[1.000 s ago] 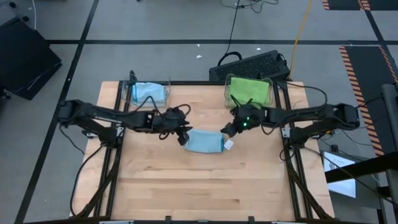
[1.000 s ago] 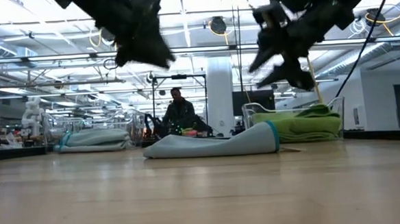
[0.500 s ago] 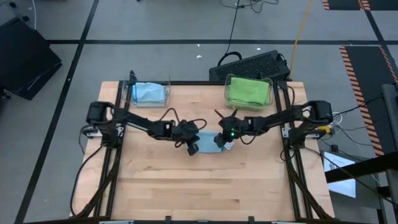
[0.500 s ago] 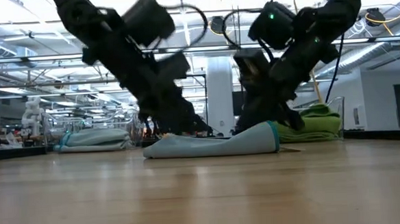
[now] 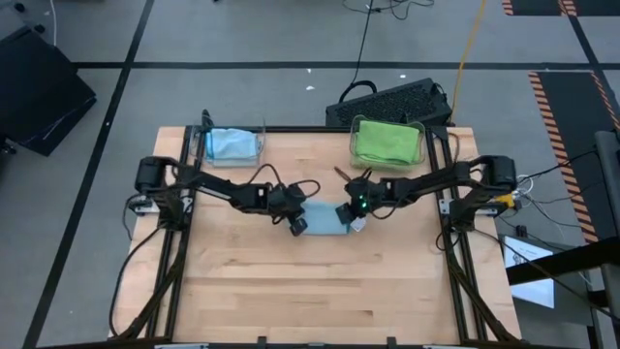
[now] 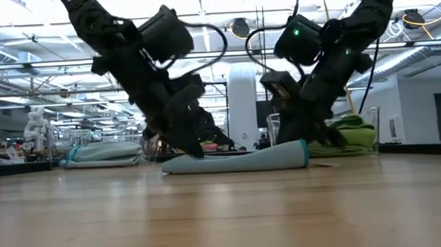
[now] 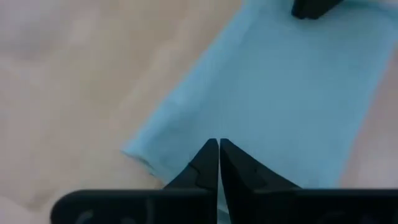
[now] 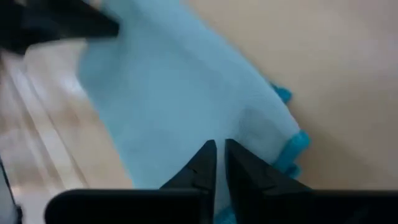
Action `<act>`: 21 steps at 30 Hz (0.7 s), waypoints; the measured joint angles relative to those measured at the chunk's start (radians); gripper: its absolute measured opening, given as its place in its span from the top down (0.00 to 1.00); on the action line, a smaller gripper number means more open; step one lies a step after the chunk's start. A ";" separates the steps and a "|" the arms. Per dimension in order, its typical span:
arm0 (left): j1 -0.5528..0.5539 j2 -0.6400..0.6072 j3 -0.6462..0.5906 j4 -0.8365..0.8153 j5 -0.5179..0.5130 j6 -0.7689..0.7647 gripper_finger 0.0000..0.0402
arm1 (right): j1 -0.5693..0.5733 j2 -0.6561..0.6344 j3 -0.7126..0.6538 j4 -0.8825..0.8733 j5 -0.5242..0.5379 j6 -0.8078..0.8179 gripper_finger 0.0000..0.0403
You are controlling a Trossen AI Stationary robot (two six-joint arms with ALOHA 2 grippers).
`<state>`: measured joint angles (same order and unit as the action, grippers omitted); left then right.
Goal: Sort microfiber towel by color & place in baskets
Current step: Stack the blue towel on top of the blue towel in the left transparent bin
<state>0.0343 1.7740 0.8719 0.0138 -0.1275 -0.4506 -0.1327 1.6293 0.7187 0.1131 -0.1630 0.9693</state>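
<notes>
A light blue folded microfiber towel (image 5: 324,219) (image 6: 237,161) lies flat on the middle of the wooden table. My left gripper (image 5: 298,225) (image 7: 219,144) has come down on its left end and my right gripper (image 5: 347,215) (image 8: 217,145) on its right end, next to the darker teal trim (image 8: 292,147). Both are shut on the cloth. At the far left, a clear basket (image 5: 206,145) holds a blue towel (image 5: 232,143). The far-right basket (image 5: 353,143) holds a green towel (image 5: 387,142). My left gripper has its shut fingertips (image 7: 209,157) on the towel's top layer near the left end (image 7: 186,134), slanting down from the table's left. The towel lies on the table. My right gripper has its fingertips (image 8: 205,159) nearly together on the cloth near the trimmed right end (image 8: 255,134), slanting down from the table's right. How many layers either one has pinched does not show.
A black case (image 5: 392,100) lies behind the green towel's basket, off the table's far edge. The near half of the table (image 5: 320,291) is bare wood. Cables trail along both arms.
Both grippers have come down from above the towel onto its two ends, tipping more steeply downward, and have shut there. The towel stays on the table.
</notes>
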 joint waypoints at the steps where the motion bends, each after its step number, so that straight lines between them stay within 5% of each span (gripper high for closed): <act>1: 0.004 -0.028 0.000 -0.009 0.001 -0.009 0.95 | -0.007 -0.027 -0.001 -0.013 -0.003 0.015 0.92; 5: 0.015 -0.138 0.002 -0.035 0.016 -0.067 0.99 | -0.015 -0.186 0.001 -0.152 -0.017 0.153 0.82; 11: -0.005 -0.194 0.002 -0.019 0.027 -0.098 0.97 | 0.046 -0.331 0.002 -0.402 0.000 0.426 0.54; 16: -0.012 -0.127 0.002 0.006 0.033 -0.082 0.96 | 0.062 -0.268 0.000 -0.395 0.029 0.525 0.32; 21: -0.004 -0.044 0.002 0.071 0.095 -0.078 0.95 | 0.064 -0.151 0.000 -0.203 -0.050 0.550 0.21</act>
<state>0.0300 1.7304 0.8741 0.0848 -0.0326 -0.5286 -0.0686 1.4783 0.7189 -0.0899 -0.2135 1.5197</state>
